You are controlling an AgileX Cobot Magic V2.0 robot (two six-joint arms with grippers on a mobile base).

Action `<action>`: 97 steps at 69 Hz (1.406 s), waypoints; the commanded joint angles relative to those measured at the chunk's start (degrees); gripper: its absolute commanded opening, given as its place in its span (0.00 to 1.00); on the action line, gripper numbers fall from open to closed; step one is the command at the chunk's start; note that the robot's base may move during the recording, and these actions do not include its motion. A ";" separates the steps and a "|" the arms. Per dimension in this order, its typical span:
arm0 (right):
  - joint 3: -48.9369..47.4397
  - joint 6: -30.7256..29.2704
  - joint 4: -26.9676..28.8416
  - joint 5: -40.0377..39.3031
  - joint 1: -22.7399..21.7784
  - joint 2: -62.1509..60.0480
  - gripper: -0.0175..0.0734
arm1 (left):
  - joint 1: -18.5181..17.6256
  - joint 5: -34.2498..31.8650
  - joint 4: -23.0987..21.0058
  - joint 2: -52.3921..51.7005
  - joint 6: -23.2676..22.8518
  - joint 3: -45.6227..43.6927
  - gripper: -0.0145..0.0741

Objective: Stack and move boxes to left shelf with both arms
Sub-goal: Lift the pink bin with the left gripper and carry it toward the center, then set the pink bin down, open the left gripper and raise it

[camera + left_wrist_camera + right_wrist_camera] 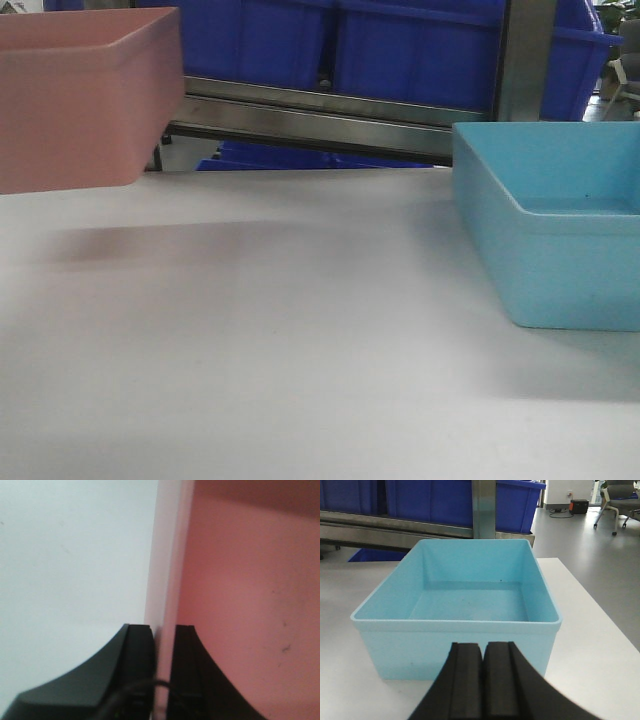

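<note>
Left claw (162,631) clamps pink tub (240,580) wall; right claw (482,649) closed, empty, facing blue tub (470,597); dark bins (435,500) behind.

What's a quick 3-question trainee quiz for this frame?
1. True or false: the pink box rests on the table.
2. Fill in: the right gripper, facing the blue box, is ____ (open/shut).
3. The left gripper clamps: A) the pink box's wall, B) the blue box, C) nothing.
Key: 1 false, it hangs above its shadow; 2 shut, holding nothing; 3 A.
</note>
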 commanded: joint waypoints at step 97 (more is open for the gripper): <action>0.10 -0.51 -0.54 -4.91 -0.21 -0.26 0.25 | -33.45 -37.80 -6.28 -11.39 -20.05 41.58 0.15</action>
